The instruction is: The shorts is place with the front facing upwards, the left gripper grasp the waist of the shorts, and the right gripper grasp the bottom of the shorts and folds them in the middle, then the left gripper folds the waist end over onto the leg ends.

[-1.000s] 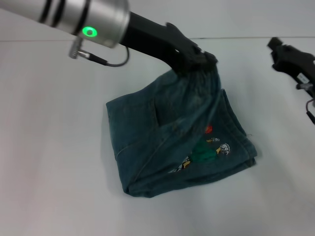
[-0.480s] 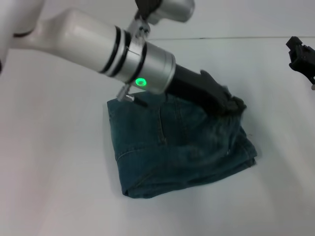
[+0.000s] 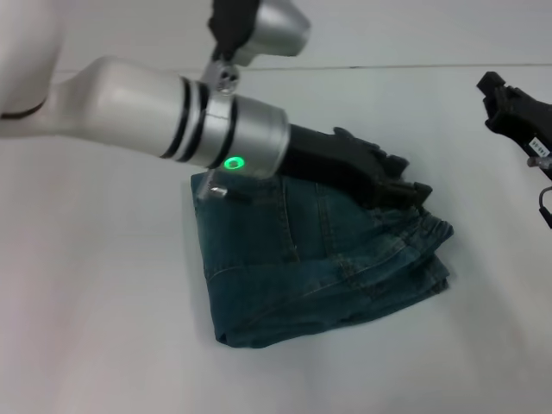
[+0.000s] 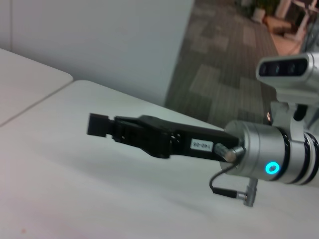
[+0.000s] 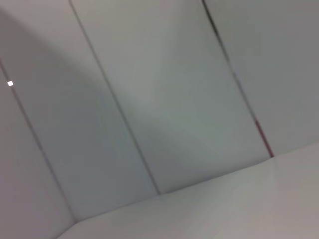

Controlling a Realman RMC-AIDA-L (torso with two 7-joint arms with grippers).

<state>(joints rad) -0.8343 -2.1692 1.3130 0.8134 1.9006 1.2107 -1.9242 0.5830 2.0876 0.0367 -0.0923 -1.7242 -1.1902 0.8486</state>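
Shorts lie folded on the white surface, bunched along the right edge (denim, back side up). Left gripper is well above that bunched edge; can't tell if its fingers are parted or holding cloth. Right gripper hangs well off to the right, holding nothing, finger gap unclear.

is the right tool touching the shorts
Apart. The head view shows bare table between the right tool, at the far right edge, and the denim shorts.
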